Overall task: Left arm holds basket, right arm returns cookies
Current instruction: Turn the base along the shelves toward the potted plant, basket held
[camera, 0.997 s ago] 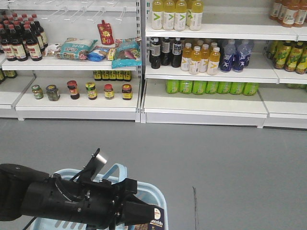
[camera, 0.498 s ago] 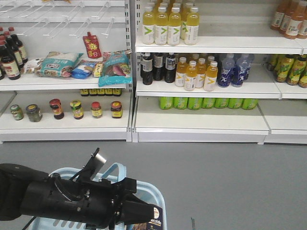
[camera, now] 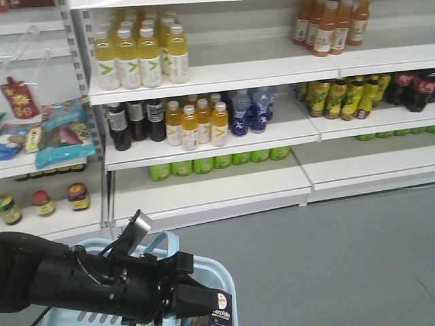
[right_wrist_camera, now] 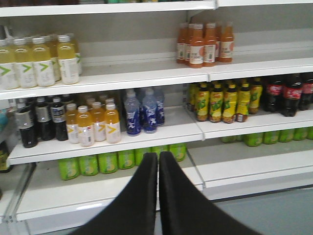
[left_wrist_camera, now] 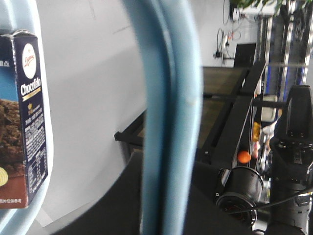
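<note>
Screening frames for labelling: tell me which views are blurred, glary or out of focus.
Front view: evenly lit, shelf bottles slightly soft, a glint on the silver tab of the left arm. Left wrist view: the basket handle is close and blurred, yet the cookies box print reads clearly. Right wrist view: mild softness overall; the right gripper shows as featureless black.

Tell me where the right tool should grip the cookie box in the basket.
I'd grip the box by its top end, coming straight down from above on the right. It stands upright against the basket wall with that end uppermost, and the left arm lies across the basket's other side.
</note>
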